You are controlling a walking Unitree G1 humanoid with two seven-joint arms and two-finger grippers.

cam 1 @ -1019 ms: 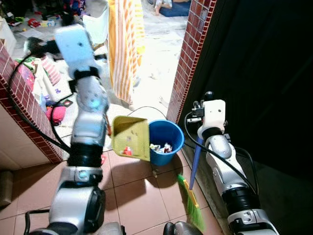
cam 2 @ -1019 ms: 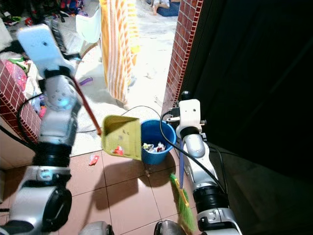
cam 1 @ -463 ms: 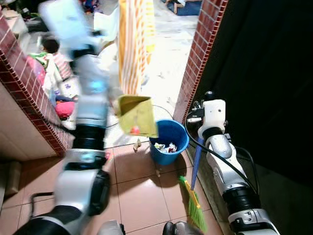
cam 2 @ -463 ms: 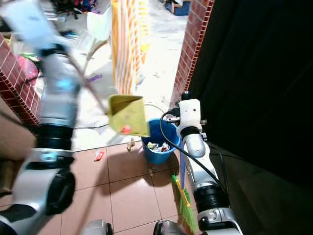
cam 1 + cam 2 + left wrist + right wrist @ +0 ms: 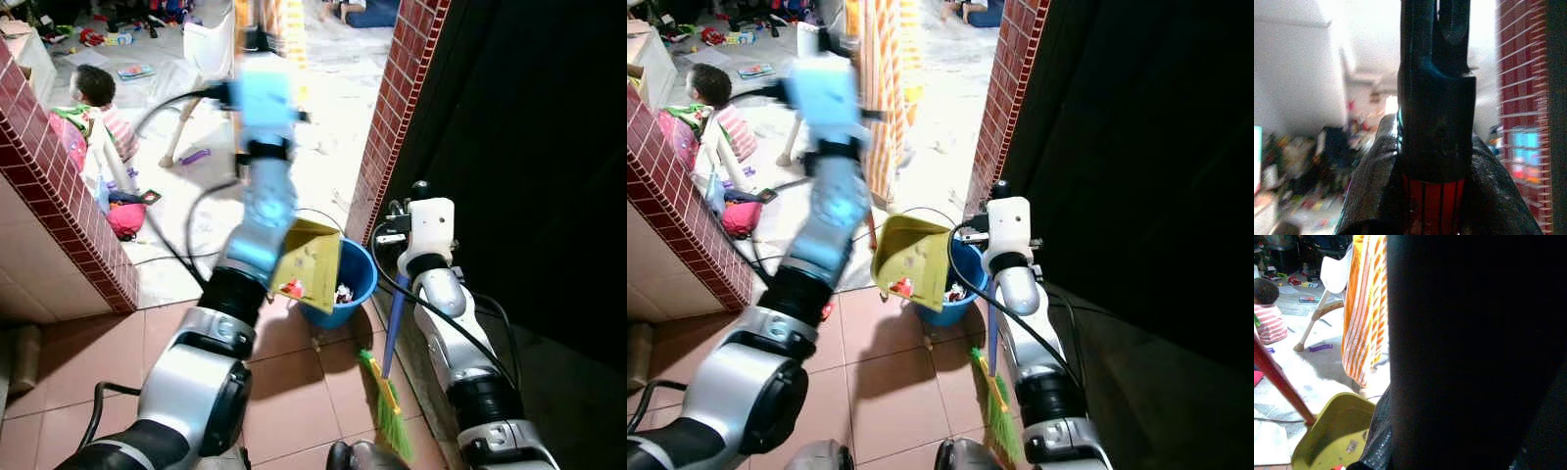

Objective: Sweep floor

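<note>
Tiles (image 5: 294,392) nearest the robot are looking mostly swept; one small scrap (image 5: 313,343) is lying at about 7 o'clock of the bucket.

Broom (image 5: 393,328) is standing nearly upright at 5 o'clock of the bucket, green bristles on the floor, blue shaft running up to the right arm (image 5: 441,304). Cannot tell whether the right jaws are pressed on the shaft; the wrist picture is too dark.

Dustpan (image 5: 312,262) is now hanging over the 9 o'clock rim of the blue bucket (image 5: 358,279), mouth tilting down towards it. A second ago it was sitting more upright beside the bucket, then swinging sideways; the left arm (image 5: 245,255) has been carrying it across and is blurred with motion. Judgement: the emptying step is under way, not finished.

Left jaws are pinching the dustpan's red handle, seen in the left wrist view.

Pan is yellow-green and scuffed, with a reddish bit of litter (image 5: 291,288) clinging near its lower lip. Bucket is already holding mixed rubbish.

Beyond, at 12 o'clock, a brick pillar (image 5: 397,108) and an orange-striped cloth (image 5: 880,88) are framing a doorway. At 10 o'clock a person (image 5: 93,98) is sitting on the far floor among scattered toys.
</note>
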